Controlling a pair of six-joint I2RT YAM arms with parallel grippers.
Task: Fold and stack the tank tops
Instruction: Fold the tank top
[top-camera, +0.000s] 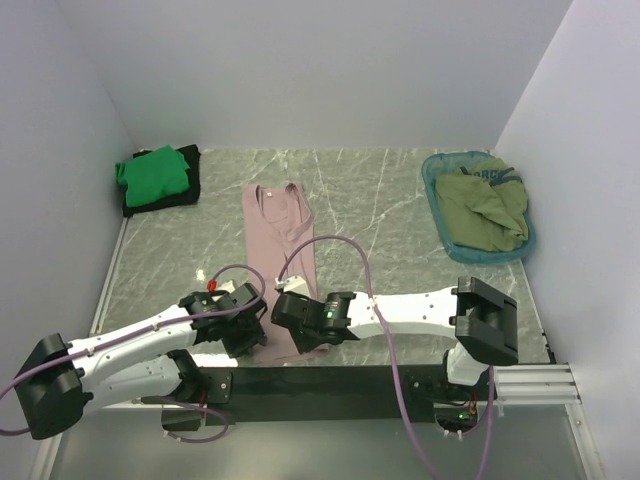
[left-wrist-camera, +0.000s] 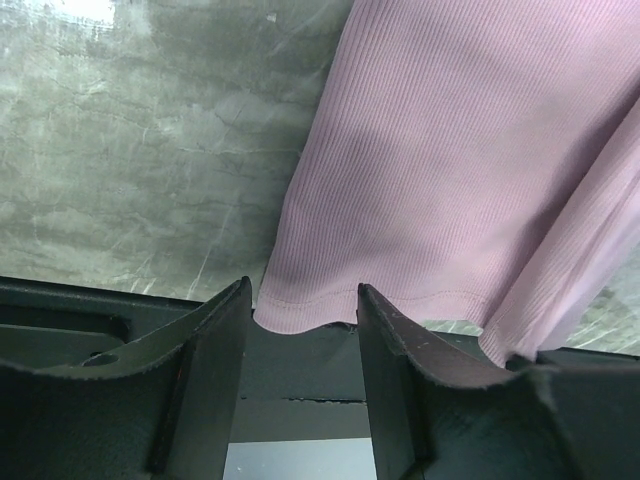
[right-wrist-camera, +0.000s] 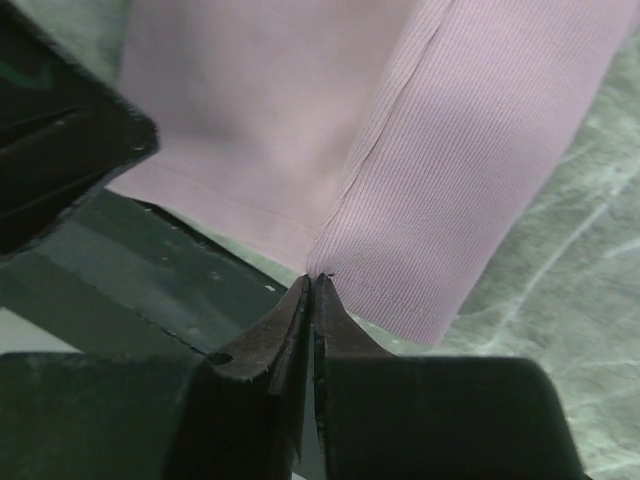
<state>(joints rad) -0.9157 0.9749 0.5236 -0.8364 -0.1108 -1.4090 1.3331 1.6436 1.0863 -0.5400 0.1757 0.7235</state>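
A dusty pink tank top (top-camera: 280, 235) lies lengthwise down the table's middle, its hem at the near edge. My left gripper (top-camera: 248, 322) is open, and the hem's left part (left-wrist-camera: 300, 315) sags between its fingertips (left-wrist-camera: 240, 295). My right gripper (top-camera: 290, 318) is shut, its tips (right-wrist-camera: 313, 280) pinching the hem of the pink tank top (right-wrist-camera: 470, 150) at a lengthwise seam or fold. A bright green tank top (top-camera: 152, 172) rests folded on a black one (top-camera: 188, 188) at the back left. An olive green tank top (top-camera: 485, 210) lies crumpled in the basket.
The teal oval basket (top-camera: 431, 180) stands at the back right, near the right wall. A black strip (top-camera: 330, 385) runs along the table's near edge under both grippers. Cables (top-camera: 340, 245) loop over the pink cloth. White walls close in three sides.
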